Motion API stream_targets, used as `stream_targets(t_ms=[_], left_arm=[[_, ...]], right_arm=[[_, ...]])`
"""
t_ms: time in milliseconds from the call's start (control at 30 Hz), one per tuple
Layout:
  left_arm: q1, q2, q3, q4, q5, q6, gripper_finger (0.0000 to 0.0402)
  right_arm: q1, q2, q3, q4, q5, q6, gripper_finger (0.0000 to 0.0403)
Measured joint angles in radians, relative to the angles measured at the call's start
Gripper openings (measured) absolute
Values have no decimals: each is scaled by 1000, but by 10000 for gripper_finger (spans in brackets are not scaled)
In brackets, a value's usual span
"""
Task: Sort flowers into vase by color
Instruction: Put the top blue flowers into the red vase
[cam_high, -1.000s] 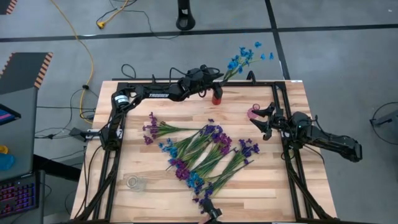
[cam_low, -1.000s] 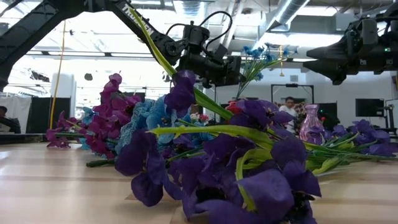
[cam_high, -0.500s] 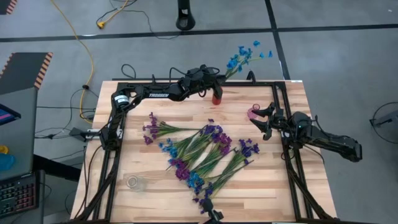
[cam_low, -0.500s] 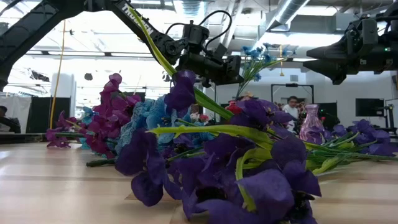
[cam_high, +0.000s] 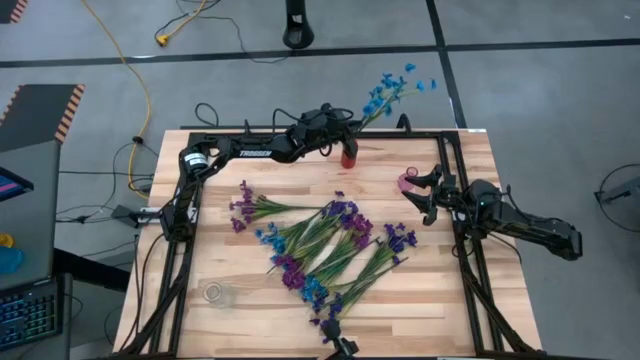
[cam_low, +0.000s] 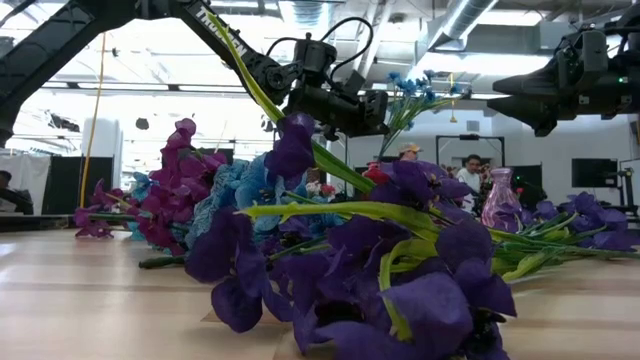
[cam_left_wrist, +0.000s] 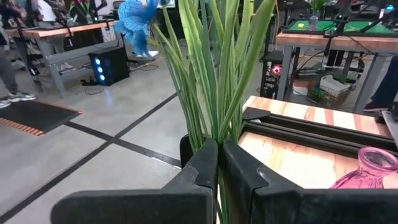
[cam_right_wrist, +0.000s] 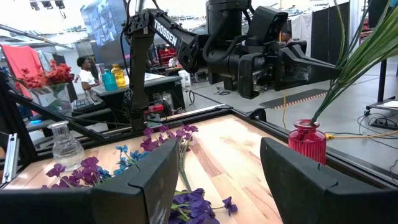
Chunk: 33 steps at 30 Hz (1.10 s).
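The wooden table (cam_high: 230, 170) fills the middle of the high view, set on a grey floor crossed by dark tape lines, with a yellow cable (cam_high: 135, 70) trailing off beyond its far left corner. Seen level from the low view, the room behind is a bright workshop hall where a few people stand in the distance.

The left arm reaches along the far edge of the table. The left gripper (cam_high: 345, 128) has its fingers (cam_left_wrist: 205, 168) clenched together on the green stems of a bunch of blue flowers (cam_high: 392, 90) — the stems rise straight out between the two dark fingers in the left wrist view. That bunch stands in a small red vase (cam_high: 348, 157) at the table's far edge, leaning outward past the rim, its blossoms hanging over the floor.

The right arm waits at the right side of the table. The right gripper (cam_high: 425, 195) hovers with fingers (cam_right_wrist: 155, 180) spread wide and nothing between them, just beside a pink vase (cam_high: 408, 184).

The loose flowers (cam_high: 325, 245) lie in a scattered heap across the centre of the table — purple, magenta and blue heads on green stems, several crossing one another. One magenta spray (cam_high: 245, 207) lies apart toward the left. A clear glass vase (cam_high: 214, 293) sits near the front left corner.
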Motion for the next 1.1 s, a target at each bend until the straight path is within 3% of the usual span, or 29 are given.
stream_targets(t_ms=[833, 1100], left_arm=[[-58, -2, -3, 20, -132, -31, 0], [-68, -13, -113, 177, -162, -80, 0]], right_arm=[[0, 0, 0, -1, -1, 0, 253], [0, 0, 0, -26, -1, 1, 253]])
